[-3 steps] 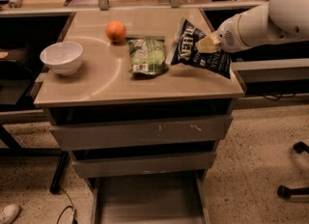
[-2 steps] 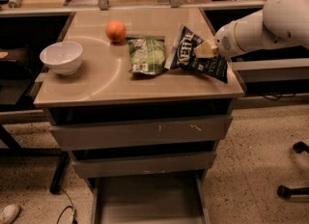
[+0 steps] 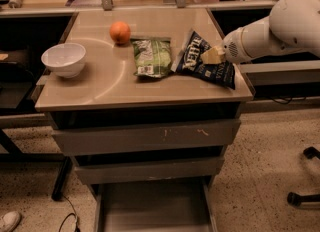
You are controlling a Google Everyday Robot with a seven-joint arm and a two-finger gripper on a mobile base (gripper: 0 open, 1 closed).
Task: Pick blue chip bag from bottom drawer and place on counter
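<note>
a: where is there room on the counter (image 3: 100,96)?
b: the front strip, and the stretch between the white bowl (image 3: 64,59) and the green bag (image 3: 151,56).
a: the right side?
b: crowded. the tool (image 3: 212,56) sits at the blue chip bag (image 3: 195,58), its arm (image 3: 270,31) reaching in from the right. the orange (image 3: 120,32) blocks the back middle.

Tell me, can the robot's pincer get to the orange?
Probably yes. The pincer is at the blue chip bag on the counter, and the orange sits uncovered further along the same top. Only the flat green bag lies between them, low enough to pass over.
</note>
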